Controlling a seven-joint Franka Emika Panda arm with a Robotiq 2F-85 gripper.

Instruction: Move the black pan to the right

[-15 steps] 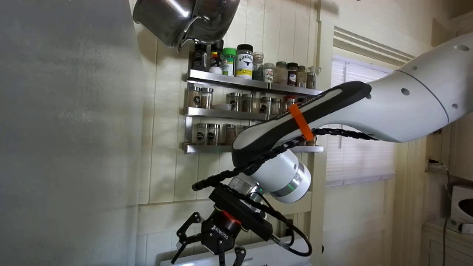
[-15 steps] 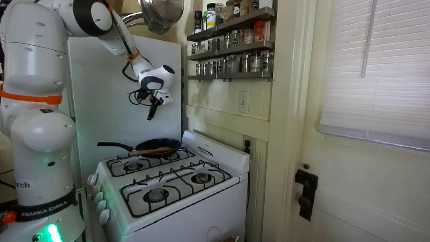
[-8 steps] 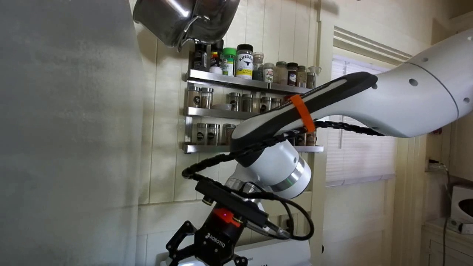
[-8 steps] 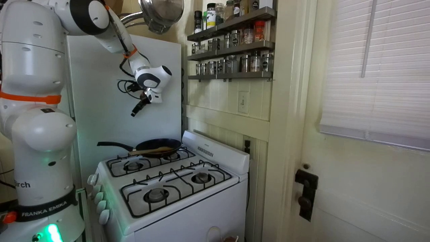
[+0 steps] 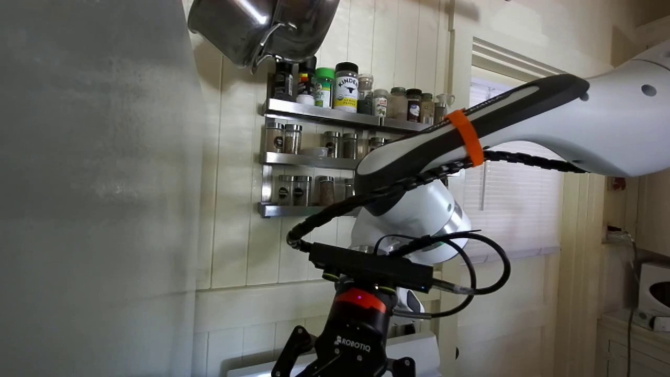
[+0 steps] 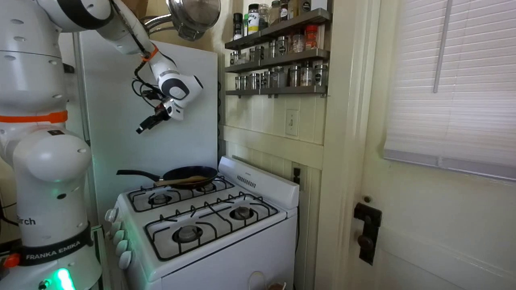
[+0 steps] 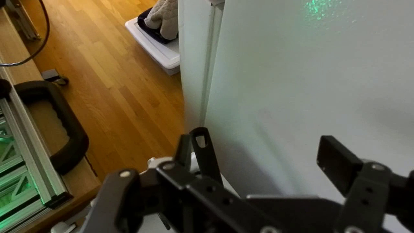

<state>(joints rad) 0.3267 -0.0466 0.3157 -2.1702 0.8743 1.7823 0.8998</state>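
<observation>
The black pan [image 6: 189,172] sits on the back burner on the stove's far side, beside the fridge. Its handle [image 6: 137,172] points left toward the robot base. A wooden utensil [image 6: 181,181] lies across the pan. My gripper [image 6: 141,129] is in the air above the handle, tilted toward the robot base. In the wrist view my gripper [image 7: 260,155] is open and empty, its fingers wide apart. The pan handle [image 7: 209,158] shows below, just right of the left finger, partly hidden by it. In an exterior view the gripper [image 5: 343,364] has its fingertips cut off by the bottom edge.
The white stove [image 6: 225,257] has grates and front knobs. The fridge [image 6: 121,100] stands close behind the pan and gripper. Spice shelves [image 6: 278,60] and hanging steel pots [image 6: 195,16] are higher up. A metal frame with a black grip [image 7: 72,139] shows in the wrist view.
My gripper has moved left toward the robot base in an exterior view and has tilted outward, going from nearly straight down to slanted. The pan has not moved.
</observation>
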